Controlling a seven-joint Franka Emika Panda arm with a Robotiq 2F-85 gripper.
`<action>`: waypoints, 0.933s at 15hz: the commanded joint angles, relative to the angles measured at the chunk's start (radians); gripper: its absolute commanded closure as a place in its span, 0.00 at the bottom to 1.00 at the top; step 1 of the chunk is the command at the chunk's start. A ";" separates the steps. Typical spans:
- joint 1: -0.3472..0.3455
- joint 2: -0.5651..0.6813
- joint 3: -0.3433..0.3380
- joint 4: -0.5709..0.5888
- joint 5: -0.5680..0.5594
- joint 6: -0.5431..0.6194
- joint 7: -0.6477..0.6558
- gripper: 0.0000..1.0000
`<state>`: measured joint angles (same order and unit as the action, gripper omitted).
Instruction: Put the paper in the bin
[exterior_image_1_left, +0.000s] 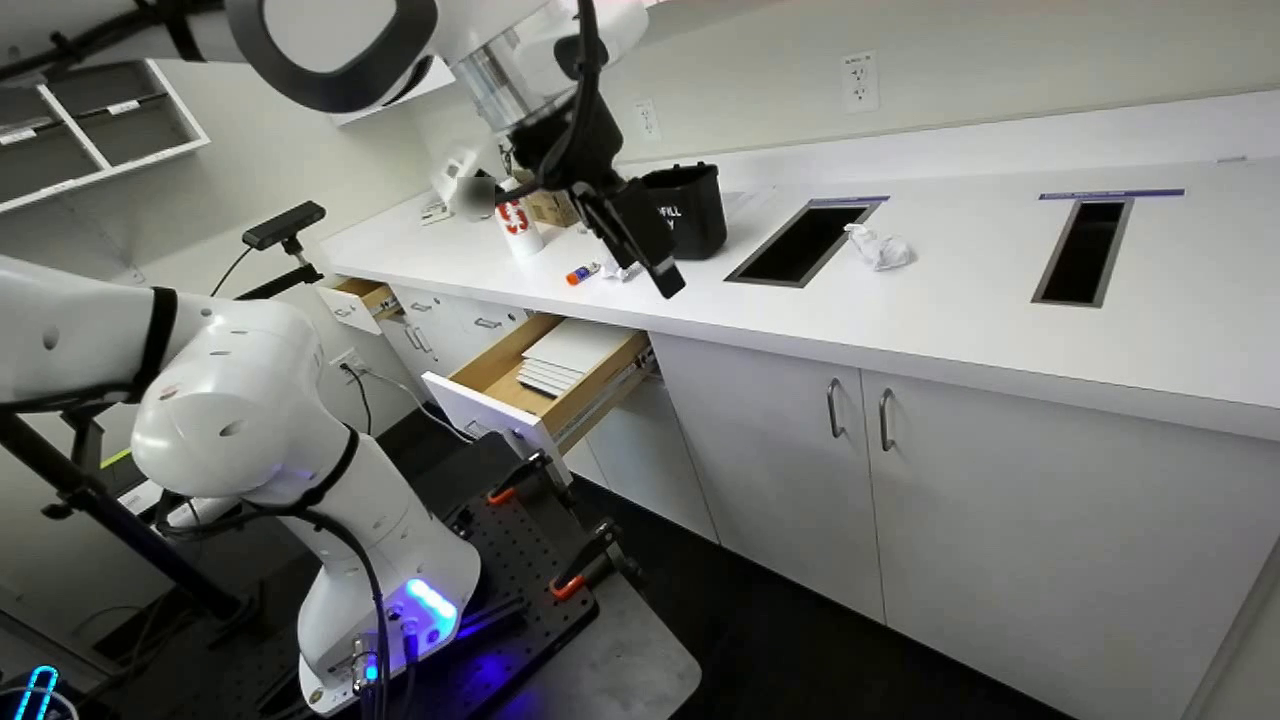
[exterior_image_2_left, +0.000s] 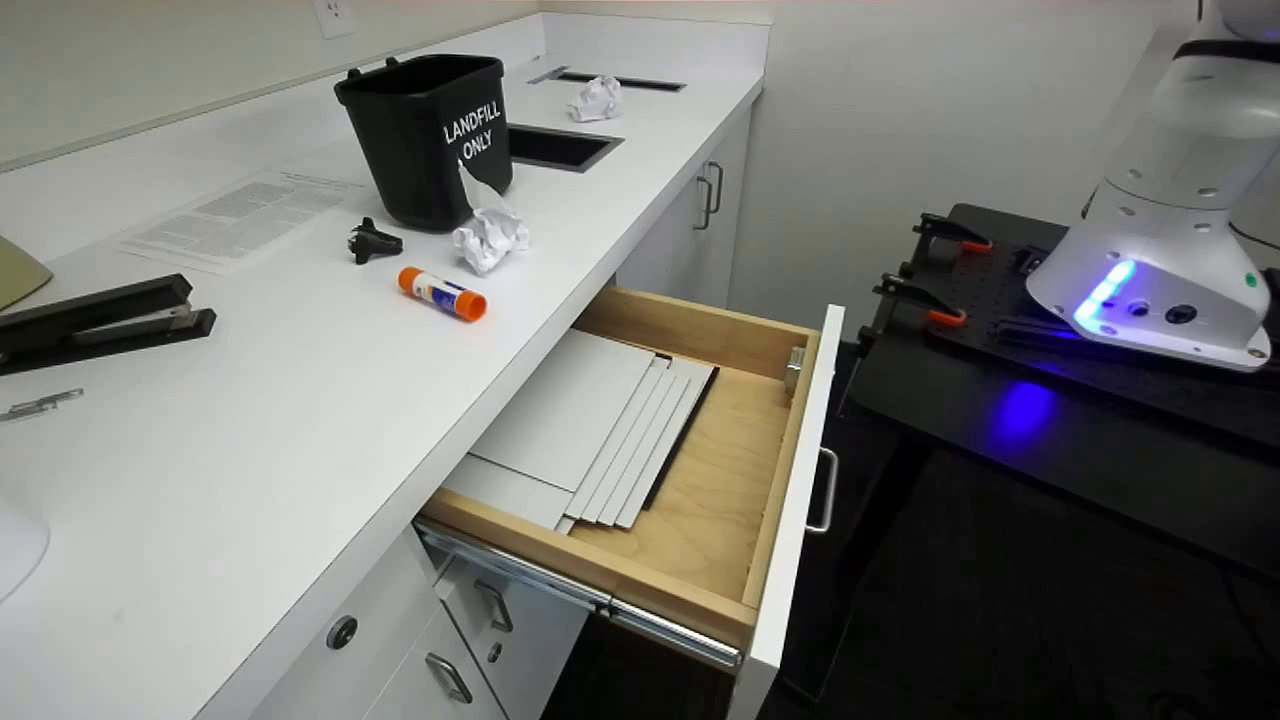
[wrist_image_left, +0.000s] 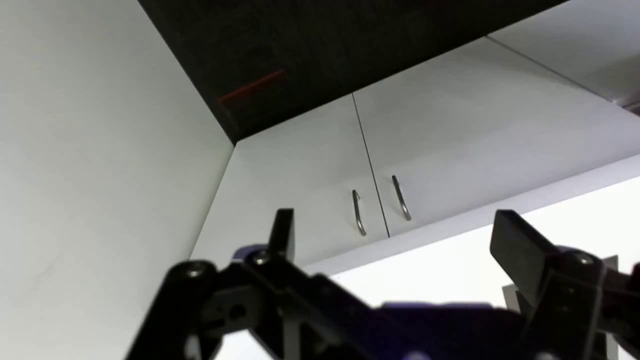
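The black bin marked "LANDFILL ONLY" stands upright on the white counter in both exterior views (exterior_image_1_left: 705, 215) (exterior_image_2_left: 420, 150). One crumpled white paper lies right in front of the bin (exterior_image_2_left: 490, 238); it is partly hidden behind the gripper in an exterior view (exterior_image_1_left: 620, 272). A second crumpled paper lies farther along, beside a dark counter opening (exterior_image_1_left: 880, 250) (exterior_image_2_left: 597, 99). My gripper (exterior_image_1_left: 660, 268) hangs above the counter's front edge, in front of the bin. In the wrist view the gripper's jaws (wrist_image_left: 392, 225) are wide apart with nothing between them. No paper or bin shows there.
An open drawer (exterior_image_2_left: 720, 450) holding white panels juts out below the counter edge. Dark rectangular openings (exterior_image_1_left: 805, 245) (exterior_image_1_left: 1085, 250) are set in the counter. A glue stick (exterior_image_2_left: 442, 293), staple remover (exterior_image_2_left: 375, 241), stapler (exterior_image_2_left: 100, 320) and printed sheet (exterior_image_2_left: 250, 215) lie near the bin.
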<state>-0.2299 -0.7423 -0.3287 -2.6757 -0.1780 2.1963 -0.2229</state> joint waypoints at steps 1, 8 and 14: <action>0.042 0.191 0.004 0.102 0.022 0.173 -0.011 0.00; 0.102 0.559 0.028 0.337 0.100 0.346 0.015 0.00; 0.086 0.567 0.045 0.330 0.094 0.345 0.007 0.00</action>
<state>-0.1126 -0.1765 -0.3152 -2.3471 -0.0922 2.5436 -0.2105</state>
